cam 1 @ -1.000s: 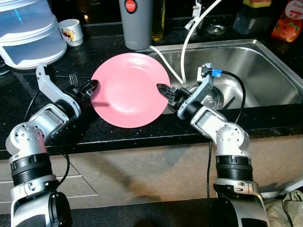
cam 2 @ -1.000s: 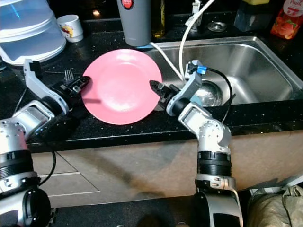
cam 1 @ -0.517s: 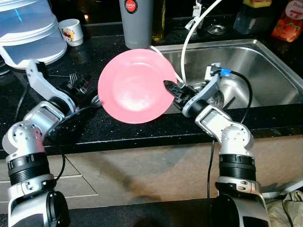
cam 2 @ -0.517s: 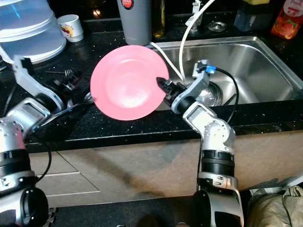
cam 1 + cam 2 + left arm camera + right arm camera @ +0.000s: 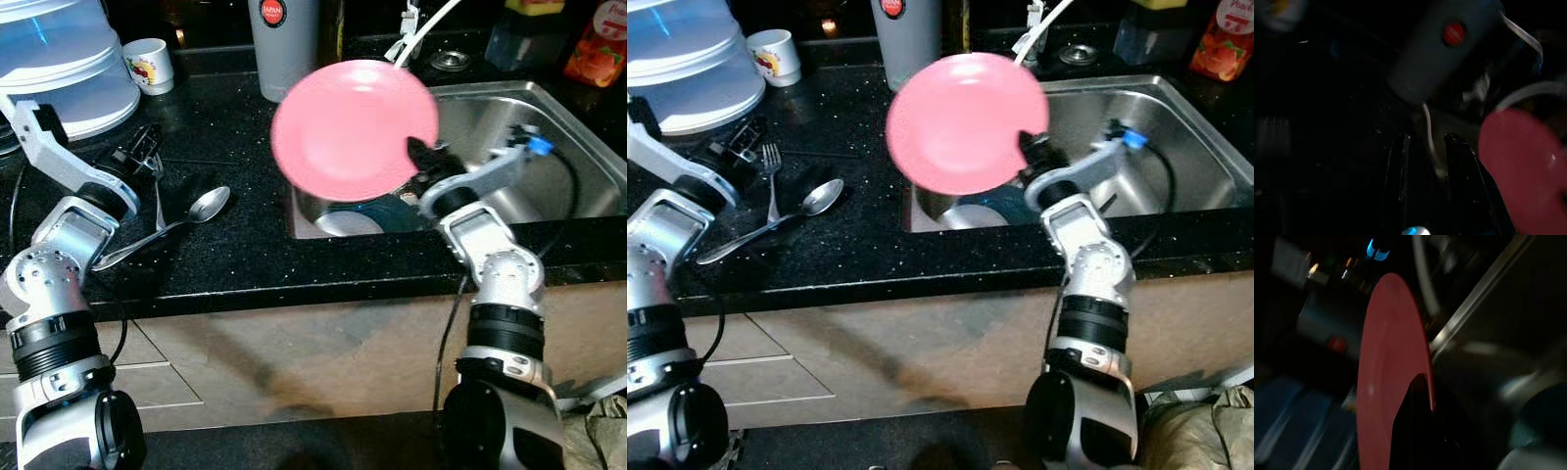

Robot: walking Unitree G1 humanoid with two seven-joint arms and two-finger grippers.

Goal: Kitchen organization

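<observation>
Held up between both my hands a second ago, the pink plate (image 5: 348,127) now hangs tilted in the air, pinched at its lower right rim by my right hand (image 5: 423,162), whose fingers are closed on the edge. It has travelled from above the black surface to a spot above the near left corner of the steel sink (image 5: 549,137), and a spoon (image 5: 186,215) that it covered earlier now lies bare beside a fork on the desk, just in front of my left hand (image 5: 137,157). That left hand has pulled back from the plate and carries nothing; in its wrist view its two fingers (image 5: 1398,181) stand a narrow gap apart.

Below my right hand, in the sink's near corner, sit a pale round dish (image 5: 343,223) and something dark and bluish that I cannot identify. A white hose (image 5: 421,24) curves down just behind the plate's top rim, and a grey tumbler (image 5: 282,44) stands beyond its left edge.

My worry is the grip: one edge pinch on a wide, tilted plate lets its weight lever against my fingers, so a quick swing could make it twist loose and drop onto the dishes below. Its upper rim could also snag the hose.
</observation>
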